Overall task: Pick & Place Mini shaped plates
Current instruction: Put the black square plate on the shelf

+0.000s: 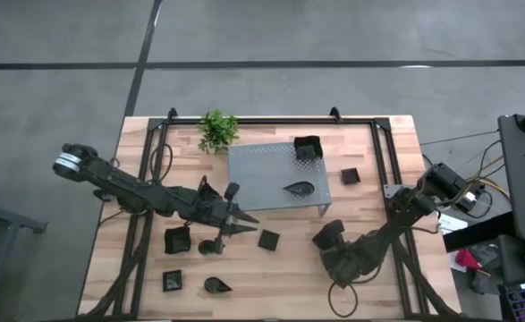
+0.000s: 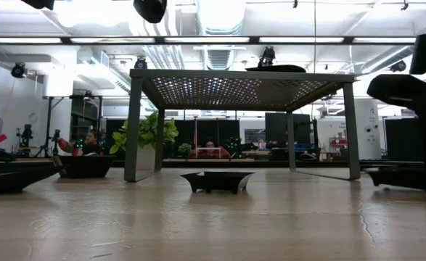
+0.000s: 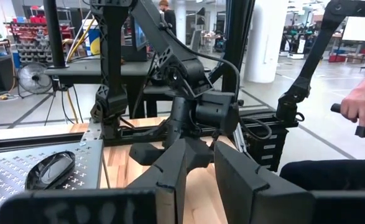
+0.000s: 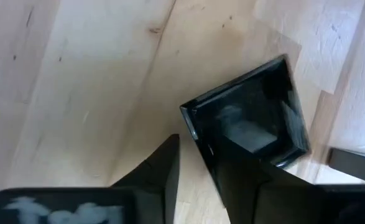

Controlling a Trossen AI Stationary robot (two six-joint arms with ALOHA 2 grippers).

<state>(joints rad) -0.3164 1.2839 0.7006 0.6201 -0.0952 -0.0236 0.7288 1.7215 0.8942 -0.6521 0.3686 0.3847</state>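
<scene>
At table's front right: right gripper (image 1: 329, 240) sat low over a square plate (image 1: 325, 234), pointing down at the wood.
Right jaws: apart; in the wrist view one finger (image 4: 154, 168) was outside the plate's (image 4: 257, 118) wall and the other was over its well. The rim sat between them with a gap showing, so not pinched yet.
Step, my read: picking this plate by one wall.
How to do it well: go down until the tips are near the tabletop, keep the wall centred between the pads, then close square to it, away from the corner. Lift straight up. Glossy surface looked slippery, so a shallow or skewed pinch could let the dish swing or drop.
Left gripper (image 1: 241, 219): waited mid-table, front of the stand, fingers slightly apart with nothing between them.
Plate look: glossy black, square, raised rim, flat well catching pale reflections. Looked rigid and light.
Other plates: deep square one (image 1: 309, 148) and teardrop (image 1: 298, 189) on the perforated stand (image 1: 262, 170). Small square (image 1: 350, 176) on the table right of the stand, another (image 1: 268, 239) between the arms. Square one (image 1: 177, 240), small square (image 1: 172, 281) and teardrop (image 1: 215, 285) at front left.
Progress guess: early; most dishes were scattered on the wood.
Potted plant (image 1: 217, 130): back edge, clear of both arms.
</scene>
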